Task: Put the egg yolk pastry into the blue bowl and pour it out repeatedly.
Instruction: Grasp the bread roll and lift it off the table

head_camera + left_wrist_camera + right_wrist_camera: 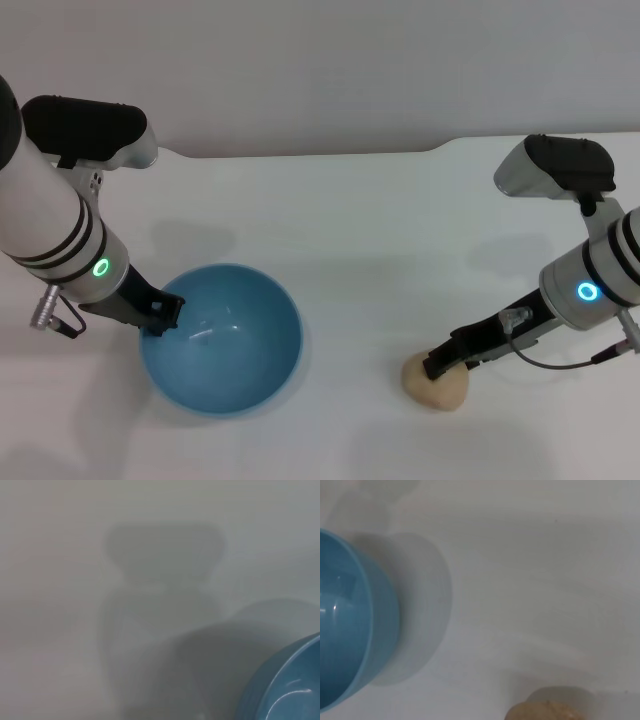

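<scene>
white tabletop (pixel 380 250) runs under everything, with the blue bowl (pixel 222 338) as the landmark. the egg yolk pastry (pixel 436 383) lies on the table well apart from the bowl, on its right-arm side, outside it; the bowl looks empty.

the left gripper (pixel 163 312) sits at the bowl's rim on the side away from the pastry, its dark fingers on the edge as if pinching the wall, though the exact closure on the rim is hard to read; i judge it clamped on the bowl. the right gripper (pixel 440 364) is down on top of the pastry, touching it, and the fingers are hidden enough that i cannot tell how far apart they stand or whether they have a true hold.

risk, as i judge it: the pastry looks soft and lumpy, so too hard a squeeze could crush it, and a shallow pinch could let it roll away across the table. carrying it toward the bowl, a low pass could knock the near rim and twist the bowl in the left gripper's hold.
</scene>
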Available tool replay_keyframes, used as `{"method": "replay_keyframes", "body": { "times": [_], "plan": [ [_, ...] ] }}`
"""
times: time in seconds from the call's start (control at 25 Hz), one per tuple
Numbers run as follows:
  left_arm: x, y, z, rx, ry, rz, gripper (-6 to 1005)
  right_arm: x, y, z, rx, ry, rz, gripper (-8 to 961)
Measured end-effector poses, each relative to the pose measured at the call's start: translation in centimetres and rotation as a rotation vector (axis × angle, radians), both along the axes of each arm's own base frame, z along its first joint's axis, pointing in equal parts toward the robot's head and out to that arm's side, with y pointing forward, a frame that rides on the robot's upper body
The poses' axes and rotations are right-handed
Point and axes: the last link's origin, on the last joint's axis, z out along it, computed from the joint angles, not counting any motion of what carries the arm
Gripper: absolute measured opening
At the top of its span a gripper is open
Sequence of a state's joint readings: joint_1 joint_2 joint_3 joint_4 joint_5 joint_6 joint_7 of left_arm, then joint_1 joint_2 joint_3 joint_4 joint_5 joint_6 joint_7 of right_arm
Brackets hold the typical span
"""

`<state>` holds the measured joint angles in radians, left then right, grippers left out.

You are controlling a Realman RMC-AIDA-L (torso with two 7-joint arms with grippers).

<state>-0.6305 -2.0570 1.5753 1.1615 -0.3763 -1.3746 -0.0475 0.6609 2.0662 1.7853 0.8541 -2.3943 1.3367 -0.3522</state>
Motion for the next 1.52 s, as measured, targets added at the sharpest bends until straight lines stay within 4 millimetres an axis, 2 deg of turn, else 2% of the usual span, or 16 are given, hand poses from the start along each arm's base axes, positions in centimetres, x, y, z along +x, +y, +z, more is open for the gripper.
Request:
{"method": "replay_keyframes", "body": {
  "times": [0.28,0.92,1.52],
  "plan": [
    [0.0,0.0,0.0,-0.001,0.0,-0.001,0,-0.2,0.1,0.0,-0.004,0.002,0.002,439],
    [-0.1,0.0,0.0,-0.008,-0.002,-0.006,0,-0.2,-0.2,0.1,-0.016,0.006,-0.009,338],
    [-0.3,-0.2,0.0,-0.009,-0.002,0.001,-1,-1.4,0.2,1.0,-0.002,0.022,0.025,186]
  ]
}}
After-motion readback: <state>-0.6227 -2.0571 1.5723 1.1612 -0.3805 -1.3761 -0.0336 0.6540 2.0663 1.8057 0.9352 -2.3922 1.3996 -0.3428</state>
